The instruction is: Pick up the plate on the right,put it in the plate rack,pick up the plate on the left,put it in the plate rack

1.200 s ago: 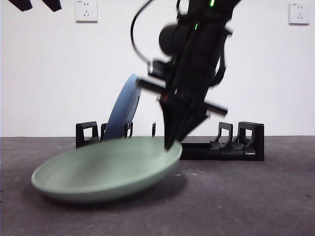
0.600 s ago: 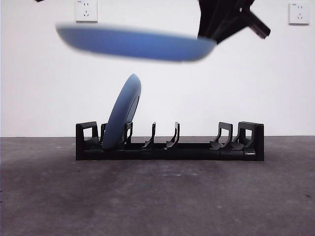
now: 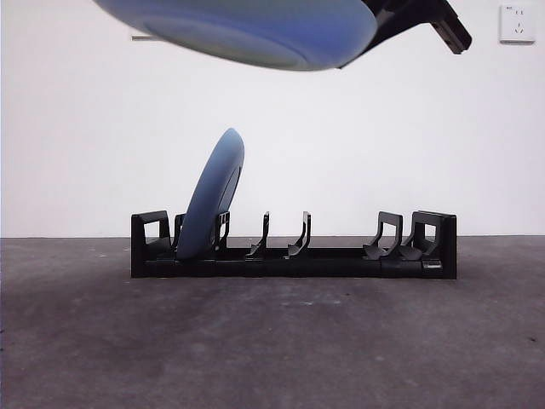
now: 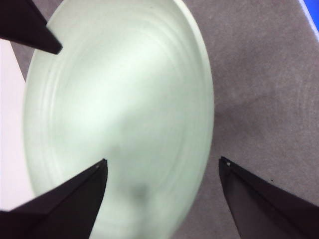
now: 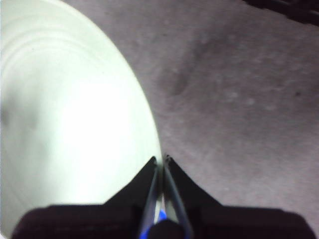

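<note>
A pale green plate [image 5: 65, 124] hangs high above the table, held by its rim in my shut right gripper [image 5: 160, 159]. In the front view this plate [image 3: 247, 30] fills the top edge, its underside looking bluish, with the right gripper [image 3: 417, 17] at the top right. My left gripper [image 4: 163, 160] is open above the same plate [image 4: 119, 109] and is not gripping it. The black plate rack [image 3: 341, 256] stands at the back of the table. A blue plate [image 3: 213, 200] leans upright in a slot near the rack's left end.
The table is dark grey [image 3: 281, 349] and a white wall with sockets [image 3: 518, 21] rises behind the rack. Several rack dividers [image 3: 298, 234] to the right of the blue plate hold nothing.
The pale green plate has risen from the table near the front to the top of the front view. The arm that holds it has gone up and to the right.
</note>
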You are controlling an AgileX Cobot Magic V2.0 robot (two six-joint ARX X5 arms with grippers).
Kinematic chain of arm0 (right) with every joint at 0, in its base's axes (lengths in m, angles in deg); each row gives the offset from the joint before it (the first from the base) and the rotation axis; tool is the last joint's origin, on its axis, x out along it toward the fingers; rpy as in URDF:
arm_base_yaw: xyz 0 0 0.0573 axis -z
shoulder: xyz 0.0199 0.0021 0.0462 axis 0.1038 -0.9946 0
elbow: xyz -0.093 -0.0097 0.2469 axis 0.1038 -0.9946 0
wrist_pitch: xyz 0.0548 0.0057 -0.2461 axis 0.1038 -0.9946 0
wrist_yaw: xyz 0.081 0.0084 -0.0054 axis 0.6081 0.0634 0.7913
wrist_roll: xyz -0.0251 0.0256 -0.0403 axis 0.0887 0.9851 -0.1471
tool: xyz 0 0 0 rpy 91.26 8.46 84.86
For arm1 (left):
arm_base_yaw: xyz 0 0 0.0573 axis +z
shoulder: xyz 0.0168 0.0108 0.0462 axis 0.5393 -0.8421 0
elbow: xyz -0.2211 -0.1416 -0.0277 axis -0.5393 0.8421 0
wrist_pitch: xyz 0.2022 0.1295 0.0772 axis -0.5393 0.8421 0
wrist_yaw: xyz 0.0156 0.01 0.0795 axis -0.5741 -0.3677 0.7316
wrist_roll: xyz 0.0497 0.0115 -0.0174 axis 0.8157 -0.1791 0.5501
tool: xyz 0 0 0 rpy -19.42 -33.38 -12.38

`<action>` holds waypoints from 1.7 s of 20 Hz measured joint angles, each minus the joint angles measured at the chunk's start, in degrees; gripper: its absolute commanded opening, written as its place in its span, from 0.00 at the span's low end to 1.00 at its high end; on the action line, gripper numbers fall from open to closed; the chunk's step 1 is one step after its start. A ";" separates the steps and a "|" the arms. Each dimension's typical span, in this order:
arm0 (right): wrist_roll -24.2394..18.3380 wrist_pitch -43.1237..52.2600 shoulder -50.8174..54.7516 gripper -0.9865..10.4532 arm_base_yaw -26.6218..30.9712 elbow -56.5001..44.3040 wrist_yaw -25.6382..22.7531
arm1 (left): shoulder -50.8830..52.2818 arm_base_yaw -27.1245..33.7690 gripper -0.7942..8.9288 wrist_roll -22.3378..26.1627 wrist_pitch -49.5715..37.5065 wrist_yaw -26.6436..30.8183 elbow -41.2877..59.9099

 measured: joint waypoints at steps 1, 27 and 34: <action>0.02 -0.04 0.00 0.08 0.00 0.00 0.94 | -0.22 0.00 0.41 0.02 0.00 0.00 0.00; 0.42 -3.13 -0.07 0.28 0.37 3.65 -2.01 | -1.22 -1.31 0.07 -3.21 -1.27 -1.92 -0.55; -1.11 -3.10 0.07 0.39 0.17 14.36 -9.64 | -2.03 -1.40 0.07 -9.94 -4.39 -8.87 0.02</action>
